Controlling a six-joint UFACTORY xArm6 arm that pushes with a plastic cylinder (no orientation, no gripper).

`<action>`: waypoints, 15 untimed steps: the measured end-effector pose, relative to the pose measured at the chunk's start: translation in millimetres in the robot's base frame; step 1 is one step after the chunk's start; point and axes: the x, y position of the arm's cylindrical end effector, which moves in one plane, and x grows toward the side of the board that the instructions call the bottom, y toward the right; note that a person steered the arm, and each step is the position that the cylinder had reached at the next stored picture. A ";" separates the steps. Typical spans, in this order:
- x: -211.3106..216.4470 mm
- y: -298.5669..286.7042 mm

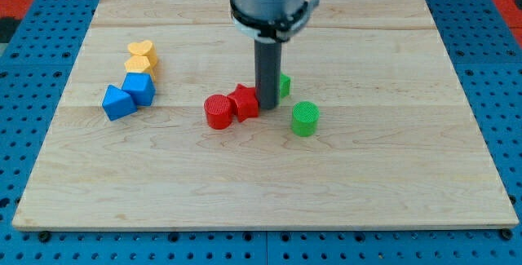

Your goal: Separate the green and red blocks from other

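Scanning from the view's left, two blue blocks and two yellow blocks are grouped well apart from the rest. At centre, a red cylinder touches a red block; both are judged light, rigid and easily slid by a flat-side push. My tip touches the red block's right. No pincer is fitted. A green block is half hidden behind the rod. A green cylinder stands upright, axis vertical, on the counter.

Upright rod, my tip on board.
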 end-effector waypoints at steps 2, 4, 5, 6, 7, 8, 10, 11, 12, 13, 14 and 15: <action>1.5 -3.1; 59.8 -3.1; 78.0 11.2; 76.8 45.6; 54.4 52.9; 13.4 49.7; -36.1 48.1; -55.7 45.3; -29.9 45.1; -11.6 28.4; -26.1 1.6; -69.5 -15.8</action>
